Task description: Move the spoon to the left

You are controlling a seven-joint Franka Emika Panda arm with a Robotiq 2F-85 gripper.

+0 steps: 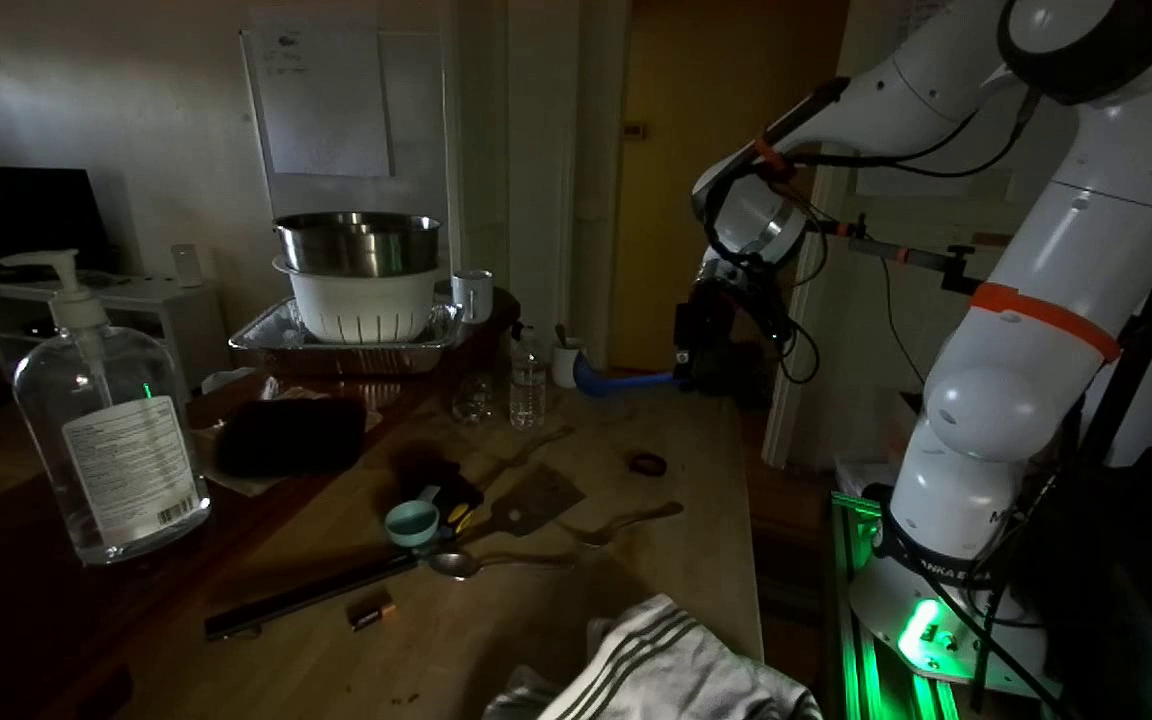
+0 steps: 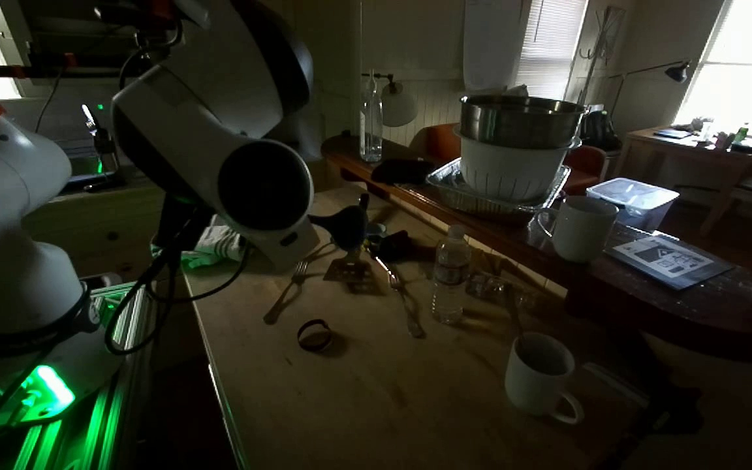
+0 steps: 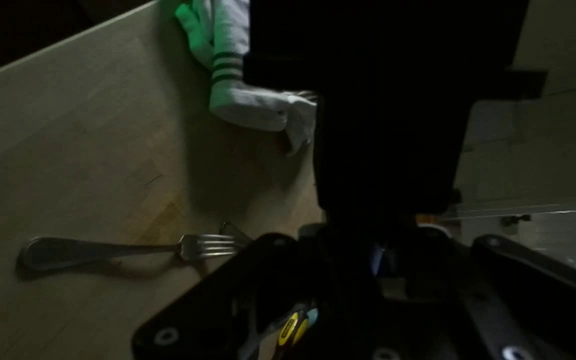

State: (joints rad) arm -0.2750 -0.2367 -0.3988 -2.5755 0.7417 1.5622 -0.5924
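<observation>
Our pincer (image 1: 704, 368), at the frame's center-right, grips the blue spoon (image 1: 626, 383) by its handle: light, stiff, we judge, best held there.

On the table (image 2: 363, 405) we see a towel (image 1: 676, 670), a ring (image 1: 650, 468), a spatula (image 1: 531, 500) and a cup (image 1: 412, 525), and we make out a fork (image 3: 118, 249) in the wrist view, apart from the towel. A pump bottle (image 1: 121, 460) stands in an exterior view. In both exterior views a water bottle (image 1: 528, 390) stands near a mug (image 2: 529, 385), and a bowl (image 1: 361, 250) sits in a colander (image 1: 366, 308) in a tray (image 1: 336, 360).
</observation>
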